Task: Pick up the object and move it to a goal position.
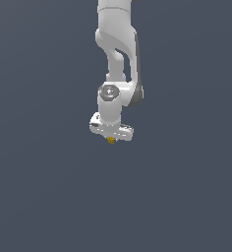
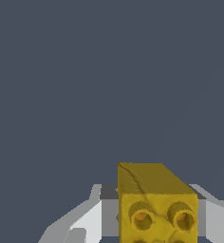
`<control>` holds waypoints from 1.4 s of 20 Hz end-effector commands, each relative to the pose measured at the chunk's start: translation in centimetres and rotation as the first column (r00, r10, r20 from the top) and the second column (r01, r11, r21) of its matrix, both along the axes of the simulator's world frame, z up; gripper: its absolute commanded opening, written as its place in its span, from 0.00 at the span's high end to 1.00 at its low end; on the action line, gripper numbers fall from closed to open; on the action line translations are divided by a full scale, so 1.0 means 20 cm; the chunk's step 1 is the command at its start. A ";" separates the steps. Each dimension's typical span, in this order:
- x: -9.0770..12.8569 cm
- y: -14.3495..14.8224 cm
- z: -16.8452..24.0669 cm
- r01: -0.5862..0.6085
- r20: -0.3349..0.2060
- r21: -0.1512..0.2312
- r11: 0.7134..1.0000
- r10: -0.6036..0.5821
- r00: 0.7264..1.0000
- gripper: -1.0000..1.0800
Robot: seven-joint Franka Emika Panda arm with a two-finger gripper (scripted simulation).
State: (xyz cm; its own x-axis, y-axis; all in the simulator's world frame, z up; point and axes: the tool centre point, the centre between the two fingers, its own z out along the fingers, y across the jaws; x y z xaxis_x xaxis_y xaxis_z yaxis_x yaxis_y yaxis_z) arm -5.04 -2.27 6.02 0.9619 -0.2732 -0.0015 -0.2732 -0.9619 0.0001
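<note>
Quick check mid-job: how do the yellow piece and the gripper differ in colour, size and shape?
Colour: the yellow piece is mustard yellow; the gripper is white. Size: in the exterior view the piece is a speck under the much wider gripper. Shape: the piece is a compact block with round studs; the gripper is a bar with two fingers flanking it. Shared: both hang together at the arm's tip.

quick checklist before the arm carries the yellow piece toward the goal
1. Yellow block sits between the gripper fingers: ok.
2. Fingers actually pressing both sides of the block: cannot tell, the contact faces are hidden.
3. Block lifted clear of the surface: cannot tell, the flat grey background gives no shadow or edge.
4. Goal position visible: not ok, no marker in either view.
5. Path around the arm free of other things: ok, nothing else in view.
</note>
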 end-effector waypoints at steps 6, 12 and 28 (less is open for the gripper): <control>0.03 -0.12 0.32 0.000 0.001 0.000 1.000 0.000 1.000 1.00; 0.07 -0.24 0.64 0.001 0.001 0.000 1.000 -0.001 1.000 1.00; 0.18 -0.54 1.45 0.001 0.001 0.000 1.000 -0.001 1.000 1.00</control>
